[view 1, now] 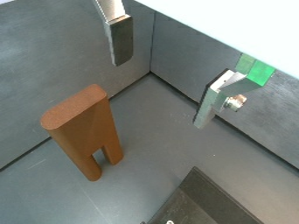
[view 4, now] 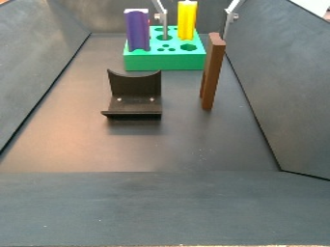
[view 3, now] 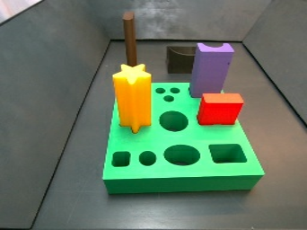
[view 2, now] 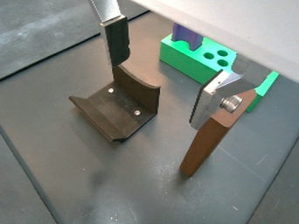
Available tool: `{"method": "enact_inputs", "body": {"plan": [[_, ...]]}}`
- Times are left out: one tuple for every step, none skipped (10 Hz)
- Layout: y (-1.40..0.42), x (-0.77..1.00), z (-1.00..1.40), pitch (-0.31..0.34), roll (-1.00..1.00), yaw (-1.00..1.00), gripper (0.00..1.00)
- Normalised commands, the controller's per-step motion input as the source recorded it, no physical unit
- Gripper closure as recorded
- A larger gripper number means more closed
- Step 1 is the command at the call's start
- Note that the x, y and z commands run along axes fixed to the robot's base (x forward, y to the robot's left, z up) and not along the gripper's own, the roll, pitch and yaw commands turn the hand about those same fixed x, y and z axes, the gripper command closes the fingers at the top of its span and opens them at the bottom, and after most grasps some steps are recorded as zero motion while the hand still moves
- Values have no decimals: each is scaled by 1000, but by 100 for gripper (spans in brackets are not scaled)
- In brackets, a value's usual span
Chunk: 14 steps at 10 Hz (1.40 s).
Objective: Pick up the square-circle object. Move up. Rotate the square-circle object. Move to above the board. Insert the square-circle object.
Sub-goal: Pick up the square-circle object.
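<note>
The square-circle object is a dark brown tall flat piece standing upright on the floor, legs down. It looks like a thin rod in a side view. My gripper is open and empty, and it also shows in the other wrist view. The piece stands close to one finger, outside the gap between the jaws. The green board lies beyond it. In a side view the fingers show high above the board's end.
A yellow star prism, a purple notched block and a red cube stand in the board. The dark fixture stands on the floor beside the brown piece, under the gripper. Grey walls enclose the floor.
</note>
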Motion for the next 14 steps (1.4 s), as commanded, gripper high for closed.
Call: {"method": "enact_inputs", "body": {"plan": [[-546, -451, -129, -67, 170, -46, 0], [-580, -854, -209, -189, 131, 0, 0], [-543, -729, -180, -210, 161, 0, 0], [-331, -371, -149, -140, 143, 0, 0], [-211, -294, -180, -80, 139, 0, 0], [-211, -217, -394, -69, 107, 0, 0], [-200, -6, -543, -47, 124, 0, 0], [-91, 60, -554, 0, 49, 0, 0], [-26, 77, -529, 19, 0, 0, 0], [0, 0, -414, 20, 0, 0, 0], [0, -129, -23, -34, 0, 0, 0], [0, 0, 0, -6, 3, 0, 0], [0, -9, 0, -10, 0, 0, 0], [0, 0, 0, 0, 0, 0, 0]]}}
